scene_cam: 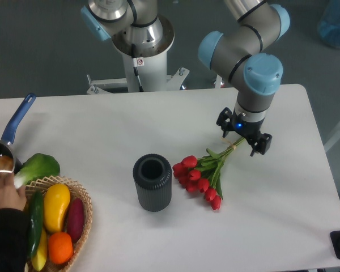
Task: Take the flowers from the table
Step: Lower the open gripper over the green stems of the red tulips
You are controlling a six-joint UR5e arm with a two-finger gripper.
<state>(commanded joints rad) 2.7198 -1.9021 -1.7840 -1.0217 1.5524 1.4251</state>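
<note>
From the fixed camera, the flowers [203, 175] lie flat on the white table [102, 124], red buds fanned toward the near edge, thin stems running up and to the right. The gripper [243, 136] hangs right over the stem ends, its two fingers spread apart, one on either side of the stems, with nothing clamped between them. Whether the fingertips touch the tabletop is impossible to say from here. Just left of the buds stands a dark ribbed vase [152, 182], upright, apart from the bunch. Over at the left edge, a basket [82, 199] of vegetables, a blue-handled pan [5, 148] behind it, and a person's hand [7, 194] resting on a bok choy [35, 168] at the basket's rim.
</note>
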